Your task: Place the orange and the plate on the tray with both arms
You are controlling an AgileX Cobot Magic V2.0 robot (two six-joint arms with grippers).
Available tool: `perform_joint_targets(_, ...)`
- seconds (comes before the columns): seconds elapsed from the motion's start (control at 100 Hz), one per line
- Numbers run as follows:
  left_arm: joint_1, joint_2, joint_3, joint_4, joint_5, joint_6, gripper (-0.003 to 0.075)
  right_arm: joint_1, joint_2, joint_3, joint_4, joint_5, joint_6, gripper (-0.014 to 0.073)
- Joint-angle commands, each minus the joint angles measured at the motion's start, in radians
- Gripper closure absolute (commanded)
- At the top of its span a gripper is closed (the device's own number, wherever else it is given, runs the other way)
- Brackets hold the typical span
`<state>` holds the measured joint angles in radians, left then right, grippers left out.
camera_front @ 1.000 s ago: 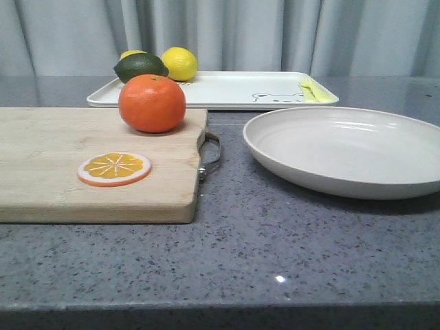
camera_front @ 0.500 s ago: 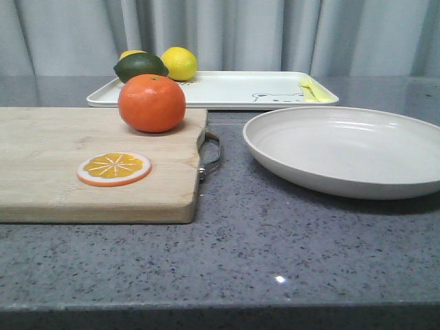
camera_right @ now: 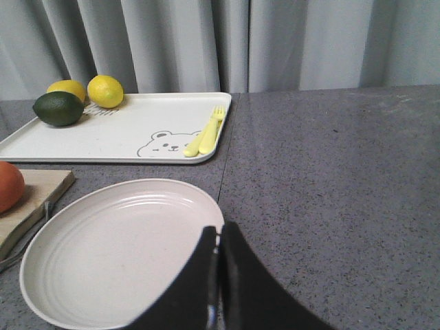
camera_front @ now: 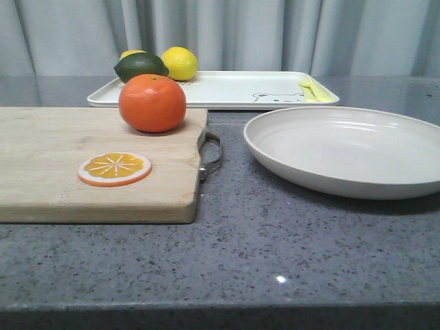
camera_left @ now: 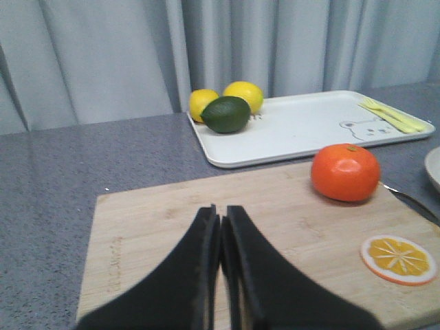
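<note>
writing: faint marks on cutting board (camera_left: 113,256), unreadable | 1 orange (camera_front: 152,103) on board | 1 plate (camera_front: 347,150) on counter (camera_front: 289,240) | 1 tray (camera_front: 227,89), bear drawing | 2 lemons (camera_front: 179,63), 1 lime (camera_front: 140,67), 1 orange slice (camera_front: 114,168) | left hand (camera_left: 221,227) clenched, empty | right hand (camera_right: 218,240) clenched, empty

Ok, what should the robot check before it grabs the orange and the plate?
1. Orange free to grab: ok, it sits alone on the board, apart from the slice.
2. Plate empty: ok, nothing in it.
3. Tray has room: ok, its middle is bare; lime and lemons crowd one end, the fork lies at the other.
4. Left claw open: not ok, its fingers are shut together.
5. Right claw open: not ok, shut too.
6. Way to the tray clear: cannot tell.
</note>
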<state>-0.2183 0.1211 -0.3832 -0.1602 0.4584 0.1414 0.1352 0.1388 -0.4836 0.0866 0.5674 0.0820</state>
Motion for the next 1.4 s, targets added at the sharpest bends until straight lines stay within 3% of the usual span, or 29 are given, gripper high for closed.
perform_joint_targets(0.0, -0.031, 0.097, -0.125, -0.056, 0.022, -0.002, 0.0739, 0.003, 0.095, -0.134, 0.005, 0.030, -0.002, 0.0661)
perform_joint_targets(0.17, -0.065, 0.233, -0.250, -0.144, 0.043, -0.002, 0.0739, 0.003, 0.210, -0.302, 0.009, 0.183, -0.002, 0.0661)
perform_joint_targets(0.35, -0.072, 0.318, -0.271, -0.191, 0.044, -0.002, 0.0739, 0.003, 0.231, -0.332, 0.010, 0.123, -0.002, 0.0661)
perform_joint_targets(0.65, -0.072, 0.340, -0.271, -0.192, 0.046, -0.002, 0.0738, 0.003, 0.231, -0.330, 0.036, 0.151, -0.002, 0.0658)
perform_joint_targets(0.72, -0.072, 0.340, -0.271, -0.192, 0.050, 0.007, 0.0724, 0.003, 0.231, -0.330, 0.036, 0.152, -0.002, 0.0620)
perform_joint_targets(0.81, -0.072, 0.340, -0.271, -0.192, 0.052, 0.067, 0.0621, 0.003, 0.231, -0.330, 0.037, 0.151, -0.002, 0.0503)
perform_joint_targets(0.98, -0.072, 0.340, -0.271, -0.192, 0.052, 0.079, 0.0226, 0.003, 0.231, -0.330, 0.057, 0.135, -0.002, 0.0115)
perform_joint_targets(1.05, -0.072, 0.340, -0.271, -0.192, 0.052, 0.079, 0.0123, 0.003, 0.231, -0.330, 0.061, 0.119, -0.002, 0.0002)
perform_joint_targets(1.12, -0.072, 0.340, -0.271, -0.192, 0.045, 0.079, 0.0103, 0.003, 0.231, -0.330, 0.062, 0.105, -0.002, -0.0048)
perform_joint_targets(1.39, -0.072, 0.350, -0.271, -0.213, 0.043, 0.149, 0.0123, 0.003, 0.231, -0.330, 0.062, 0.099, -0.002, -0.0050)
